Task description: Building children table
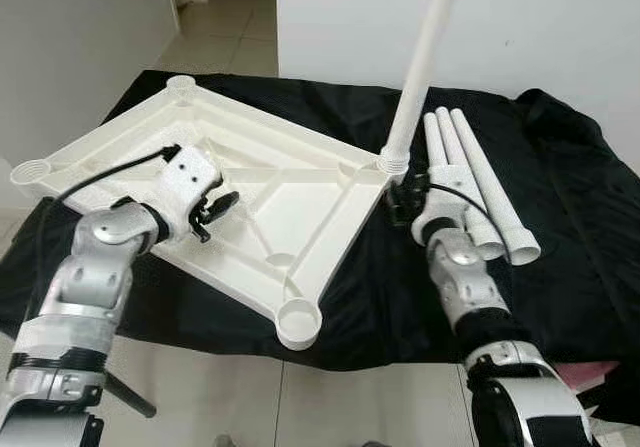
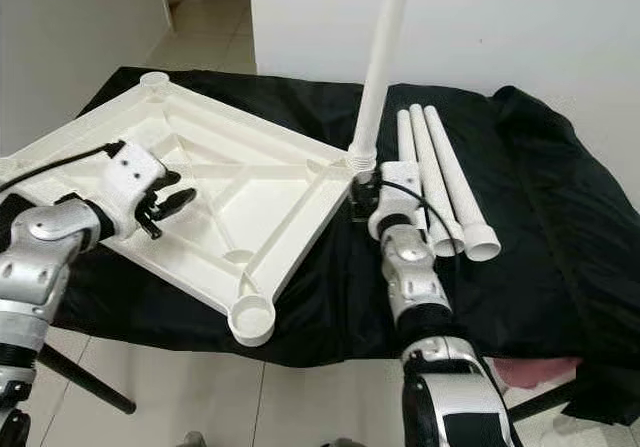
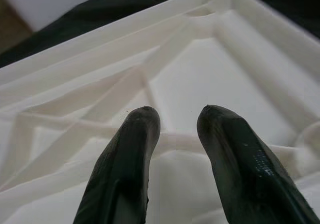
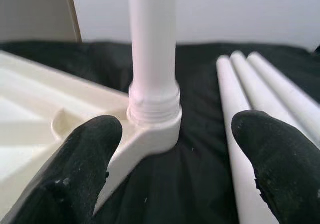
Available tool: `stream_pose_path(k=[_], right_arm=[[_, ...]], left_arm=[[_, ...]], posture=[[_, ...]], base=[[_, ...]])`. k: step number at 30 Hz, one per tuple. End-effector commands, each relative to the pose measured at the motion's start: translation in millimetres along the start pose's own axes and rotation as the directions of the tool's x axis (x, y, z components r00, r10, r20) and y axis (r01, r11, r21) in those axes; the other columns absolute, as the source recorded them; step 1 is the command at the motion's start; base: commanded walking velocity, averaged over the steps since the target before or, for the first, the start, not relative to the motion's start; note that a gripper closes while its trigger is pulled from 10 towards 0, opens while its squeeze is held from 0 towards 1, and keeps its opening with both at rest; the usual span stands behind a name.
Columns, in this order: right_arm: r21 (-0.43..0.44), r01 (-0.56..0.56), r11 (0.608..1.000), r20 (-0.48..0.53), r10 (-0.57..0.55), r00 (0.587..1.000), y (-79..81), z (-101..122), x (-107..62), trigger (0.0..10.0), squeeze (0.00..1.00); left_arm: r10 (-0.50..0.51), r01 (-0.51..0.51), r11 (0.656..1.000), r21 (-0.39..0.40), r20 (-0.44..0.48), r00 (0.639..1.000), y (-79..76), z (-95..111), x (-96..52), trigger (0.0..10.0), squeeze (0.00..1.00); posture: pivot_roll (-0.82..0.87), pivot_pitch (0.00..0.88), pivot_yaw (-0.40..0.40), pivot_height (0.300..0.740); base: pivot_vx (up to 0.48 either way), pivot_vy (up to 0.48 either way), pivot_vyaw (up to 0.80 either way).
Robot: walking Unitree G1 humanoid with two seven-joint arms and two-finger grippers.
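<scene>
A white plastic tabletop (image 1: 300,167) lies upside down on a black cloth. One white leg (image 1: 420,57) stands upright in the corner socket (image 1: 393,162) on the right. Three loose legs (image 1: 470,177) lie side by side just right of it. My right gripper (image 1: 403,199) is open, low beside that socket; in the right wrist view its fingers (image 4: 75,164) spread wide on either side of the leg's threaded base (image 4: 155,103), not touching it. My left gripper (image 1: 218,209) hovers over the ribbed underside (image 3: 210,73), slightly open with nothing between its fingertips (image 3: 142,121).
Empty round sockets sit at the near corner (image 1: 298,320), the left corner (image 1: 30,172) and the far corner (image 1: 182,83). The black cloth (image 1: 560,187) covers the table up to its front edge. A white wall (image 1: 540,27) stands behind. A black pole (image 1: 130,397) slants at lower left.
</scene>
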State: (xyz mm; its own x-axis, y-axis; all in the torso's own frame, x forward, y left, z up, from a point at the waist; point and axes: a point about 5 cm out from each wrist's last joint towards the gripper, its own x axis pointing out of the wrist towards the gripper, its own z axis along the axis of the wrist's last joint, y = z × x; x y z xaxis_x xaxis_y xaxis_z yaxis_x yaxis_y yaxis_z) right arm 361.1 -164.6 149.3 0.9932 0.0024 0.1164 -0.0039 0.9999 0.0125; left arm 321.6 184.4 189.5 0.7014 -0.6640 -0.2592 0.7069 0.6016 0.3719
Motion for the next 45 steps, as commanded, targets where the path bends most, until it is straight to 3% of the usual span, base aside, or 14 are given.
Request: stream_pose_path(k=[1, 8, 9, 12, 13, 19, 20, 27, 38, 44, 45], right_arm=[[0.007, 0.012, 1.000, 0.031, -0.012, 0.999, -6.5, 3.6, -3.2, 10.0, 0.00], [-0.016, -0.005, 1.000, 0.150, 0.007, 0.989, -17.4, 26.2, -15.4, 10.0, 0.00], [-0.022, -0.020, 1.000, 0.164, 0.023, 0.986, -17.4, 29.6, -20.7, 10.0, 0.00], [-0.023, -0.025, 0.999, 0.166, 0.028, 0.986, -17.2, 30.1, -22.5, 10.0, 0.00], [-0.028, -0.039, 0.999, 0.166, 0.043, 0.985, -17.3, 29.8, -28.9, 10.0, 0.00], [-0.039, -0.033, 0.999, 0.152, 0.039, 0.988, -19.9, 28.7, -34.1, 10.0, 0.00], [-0.038, -0.028, 0.999, 0.148, 0.033, 0.988, -21.5, 29.4, -35.6, 10.0, 0.00], [-0.043, -0.027, 0.999, 0.142, 0.033, 0.989, -23.5, 31.6, -36.2, 10.0, 0.00], [-0.052, -0.033, 0.998, 0.137, 0.040, 0.990, -23.9, 34.4, -33.5, 10.0, 0.00], [-0.060, -0.046, 0.997, 0.132, 0.054, 0.990, -20.6, 34.9, -33.5, 10.0, 0.00], [-0.060, -0.047, 0.997, 0.130, 0.054, 0.990, -20.4, 34.4, -34.2, 10.0, 0.00]], left_arm=[[-0.069, 0.069, 0.998, -0.006, -0.005, 0.998, -4.6, -1.7, -1.7, 10.0, 0.00], [-0.232, 0.232, 0.973, -0.002, -0.069, 0.970, -17.6, -14.4, -1.7, 10.0, 0.00], [-0.282, 0.283, 0.959, -0.001, -0.083, 0.956, -22.5, -17.5, -0.3, 10.0, 0.31], [-0.295, 0.296, 0.955, 0.004, -0.090, 0.951, -24.0, -18.7, 0.1, 10.0, 0.31], [-0.350, 0.353, 0.936, 0.004, -0.118, 0.929, -28.1, -24.0, 0.8, 10.0, 1.00], [-0.381, 0.395, 0.918, 0.034, -0.202, 0.902, -30.2, -35.6, 3.0, 10.0, 0.96], [-0.404, 0.426, 0.904, 0.041, -0.243, 0.882, -31.7, -41.6, 2.5, 10.0, 0.00], [-0.428, 0.459, 0.887, 0.050, -0.282, 0.859, -28.7, -46.0, 4.8, 10.0, 0.00], [-0.377, 0.422, 0.902, 0.093, -0.307, 0.874, -15.7, -44.7, 19.9, 10.0, 0.00], [-0.408, 0.435, 0.900, 0.032, -0.287, 0.867, -11.4, -41.6, 28.3, 10.0, 0.00], [-0.437, 0.459, 0.888, 0.010, -0.295, 0.850, -12.0, -43.0, 29.2, 10.0, 0.00]], posture=[[0.03, 0.005, -0.016, 0.740], [0.03, 0.000, -0.016, 0.740], [0.03, 0.000, -0.016, 0.740], [0.03, 0.000, -0.016, 0.740], [0.02, 0.000, -0.017, 0.740], [0.01, 0.000, -0.018, 0.740], [0.00, 0.000, -0.012, 0.740], [0.00, 0.000, -0.010, 0.740], [0.00, 0.000, -0.009, 0.740], [-0.01, 0.000, -0.003, 0.740], [-0.01, 0.000, 0.001, 0.740]], base=[[0.000, 0.000, 0.00], [0.000, 0.000, 0.00], [0.000, 0.000, 0.00], [0.000, 0.000, 0.00], [0.000, 0.000, 0.00], [0.000, 0.000, 0.00], [0.000, 0.000, 0.00], [0.000, 0.000, 0.00], [0.000, 0.000, 0.00], [0.000, 0.000, 0.00], [0.000, 0.000, 0.00]])
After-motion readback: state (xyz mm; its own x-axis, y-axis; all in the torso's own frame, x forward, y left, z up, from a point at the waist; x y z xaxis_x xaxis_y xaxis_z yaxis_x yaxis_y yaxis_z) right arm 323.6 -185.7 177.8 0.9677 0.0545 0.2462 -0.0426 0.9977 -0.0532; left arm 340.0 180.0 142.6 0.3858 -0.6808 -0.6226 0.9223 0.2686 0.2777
